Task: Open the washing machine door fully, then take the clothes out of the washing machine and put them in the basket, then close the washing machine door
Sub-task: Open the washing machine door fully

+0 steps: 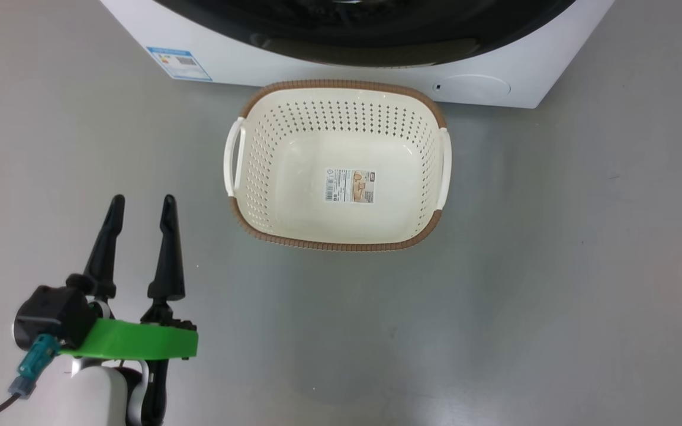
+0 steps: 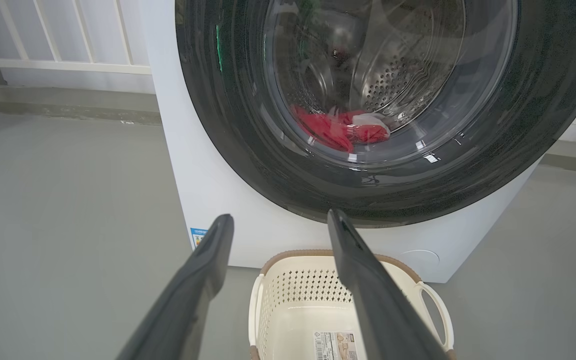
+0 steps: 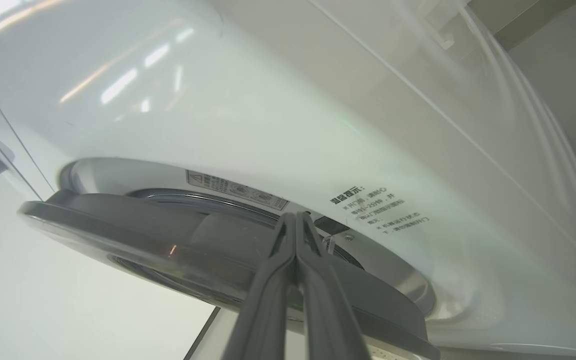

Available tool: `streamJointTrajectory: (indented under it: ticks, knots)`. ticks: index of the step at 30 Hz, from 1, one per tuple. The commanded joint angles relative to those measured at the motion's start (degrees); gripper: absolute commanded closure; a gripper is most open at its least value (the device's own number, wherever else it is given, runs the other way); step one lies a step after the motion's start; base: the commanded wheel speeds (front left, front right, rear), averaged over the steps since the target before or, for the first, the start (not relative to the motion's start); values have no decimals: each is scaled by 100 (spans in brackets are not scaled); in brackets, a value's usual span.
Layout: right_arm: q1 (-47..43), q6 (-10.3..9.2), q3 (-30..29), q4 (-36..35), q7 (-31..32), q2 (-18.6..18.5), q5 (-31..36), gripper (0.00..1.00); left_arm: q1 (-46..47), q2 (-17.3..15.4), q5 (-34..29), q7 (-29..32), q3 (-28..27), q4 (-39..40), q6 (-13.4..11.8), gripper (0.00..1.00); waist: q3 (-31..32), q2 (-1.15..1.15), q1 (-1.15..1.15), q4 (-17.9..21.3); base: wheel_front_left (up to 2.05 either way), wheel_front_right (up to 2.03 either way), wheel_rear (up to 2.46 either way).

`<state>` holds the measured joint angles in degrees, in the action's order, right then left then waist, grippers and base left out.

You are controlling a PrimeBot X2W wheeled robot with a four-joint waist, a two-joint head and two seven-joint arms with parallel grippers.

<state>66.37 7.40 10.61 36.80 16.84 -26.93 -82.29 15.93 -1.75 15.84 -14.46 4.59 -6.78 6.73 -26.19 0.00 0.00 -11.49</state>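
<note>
One washing machine (image 1: 317,68) is sitting along the top edge of the head view on the grey floor (image 1: 554,266). It's wearing one blue label sticker (image 1: 178,63) near its lower left corner and one round white cap (image 1: 474,87) near its lower right.

One basket (image 1: 335,244) is sitting on the floor just in front of it, right below the washing machine door (image 2: 218,110). The basket has two white handles (image 1: 233,157), one per short side, and one paper label (image 1: 350,185) stuck to its bottom.

The clothes (image 2: 340,131) are lying at the bottom of the drum (image 2: 398,75), showing through the door as one red heap with some white in it. The glass is glaring a lot, so how many garments that makes I honestly can't tell.

Two grippers here. The left gripper (image 1: 142,202) is hovering over the floor off the basket's left side, well apart from it, with its two fingers (image 1: 104,248) spread wide apart. Its wrist camera is looking straight at the door and the basket's near end.

The right gripper (image 3: 295,220) is up at the door's edge with both fingers pressed tight together. The tips are pointing into the gap where the door is standing a little off the machine's front, just beside the printed warning text (image 3: 378,210).
</note>
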Motion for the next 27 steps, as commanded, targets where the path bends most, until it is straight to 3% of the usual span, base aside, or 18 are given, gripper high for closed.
streamJointTrajectory:
  ticks: [1, 27]
  knots:
    - [114, 9, 37, -123, 36, 22, -34, 100, 122, -112, 29, -54, -162, 156, -46, 0, -28, 0, 0, -18, 0, 0, 0]
    - [1148, 9, 289, 544, 927, 50, -261, 100, 214, -112, 244, -54, -82, 96, -130, 0, -309, 0, 0, -323, 0, 0, 0]
